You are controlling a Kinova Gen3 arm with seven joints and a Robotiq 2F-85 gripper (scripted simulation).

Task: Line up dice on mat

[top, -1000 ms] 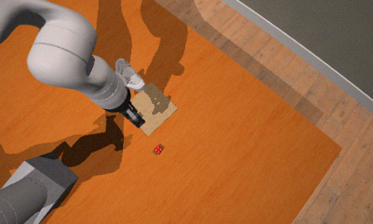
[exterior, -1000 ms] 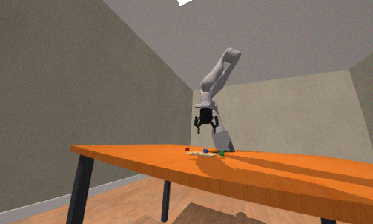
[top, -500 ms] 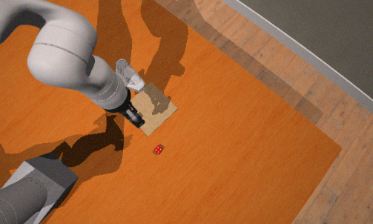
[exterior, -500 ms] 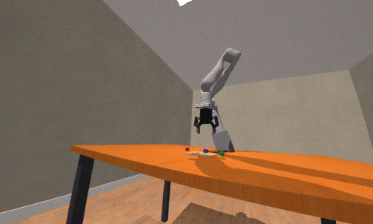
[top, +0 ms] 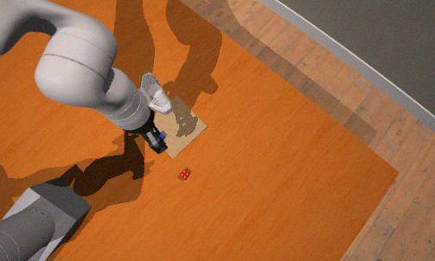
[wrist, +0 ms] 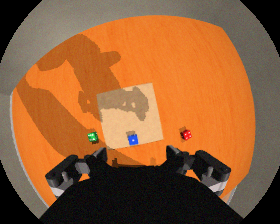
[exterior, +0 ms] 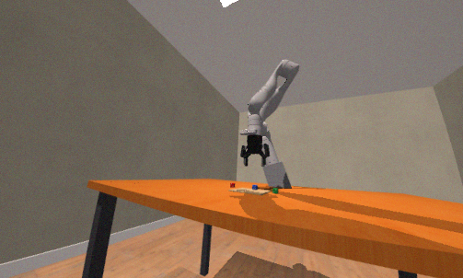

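Note:
A tan square mat (top: pixel 193 125) (wrist: pixel 144 96) (exterior: pixel 247 191) lies flat on the orange table. A blue die (wrist: pixel 132 139) (exterior: pixel 255 187) (top: pixel 162 136) sits on the mat near its edge closest to the arm; in the top view the gripper mostly hides it. A red die (top: pixel 184 174) (wrist: pixel 185 135) (exterior: pixel 232 185) lies on the table off the mat. A green die (wrist: pixel 92 137) (exterior: pixel 274 190) lies on the table off the mat on the other side; the arm hides it in the top view. My gripper (exterior: pixel 254 160) (wrist: pixel 136 153) is open and empty, high above the blue die.
The robot base (top: pixel 41 212) stands at the near left of the table (top: pixel 288 164). The table's edges show to the right and at the back. A wooden floor and grey walls surround the table.

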